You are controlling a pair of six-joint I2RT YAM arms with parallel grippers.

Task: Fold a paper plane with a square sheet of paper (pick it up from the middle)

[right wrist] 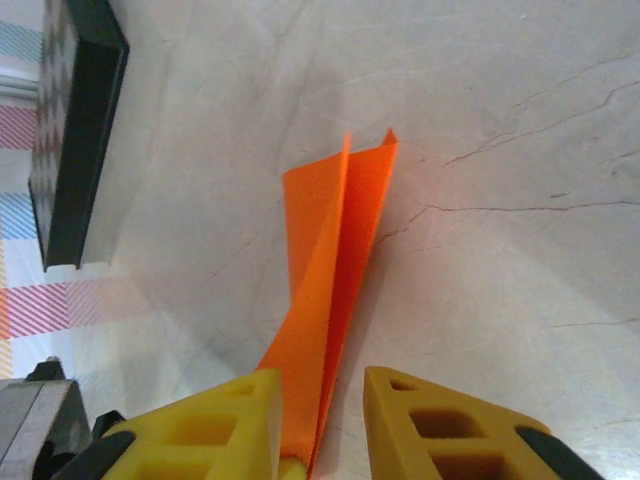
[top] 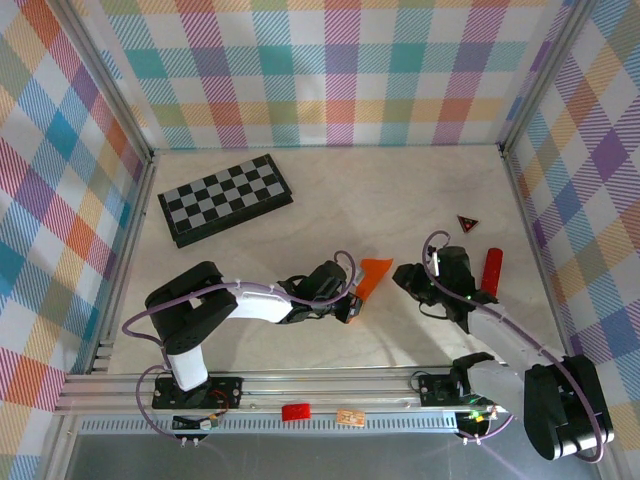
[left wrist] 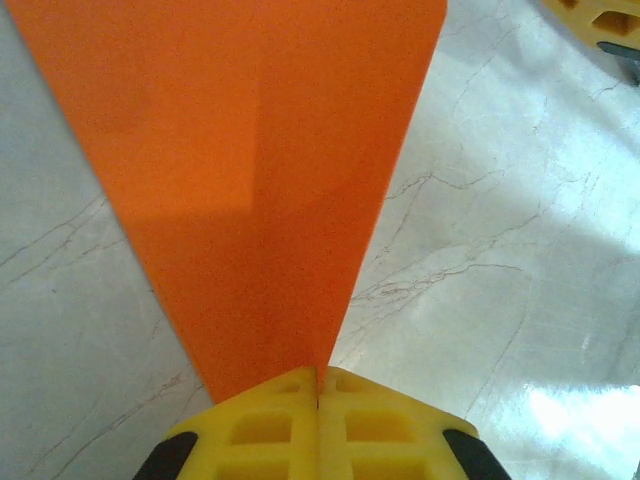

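The square sheet of paper (top: 375, 272) is bright orange and folded into a narrow, tapering shape with a centre crease. It is held up off the table between the two arms. My left gripper (top: 353, 301) is shut on its narrow end, and in the left wrist view the paper (left wrist: 250, 180) fans out wide from the closed yellow fingertips of the left gripper (left wrist: 320, 385). My right gripper (top: 404, 274) faces the sheet from the right. In the right wrist view the paper (right wrist: 335, 260) runs in between the right gripper's (right wrist: 320, 388) parted jaws, close to the left finger (right wrist: 230, 420), with a gap on the right.
A black-and-grey checkerboard (top: 225, 198) lies at the back left and also appears in the right wrist view (right wrist: 75, 130). A small red cylinder (top: 491, 266) and a dark red triangle (top: 467, 223) lie right of the right arm. Plaid walls enclose the marble table (top: 390, 200).
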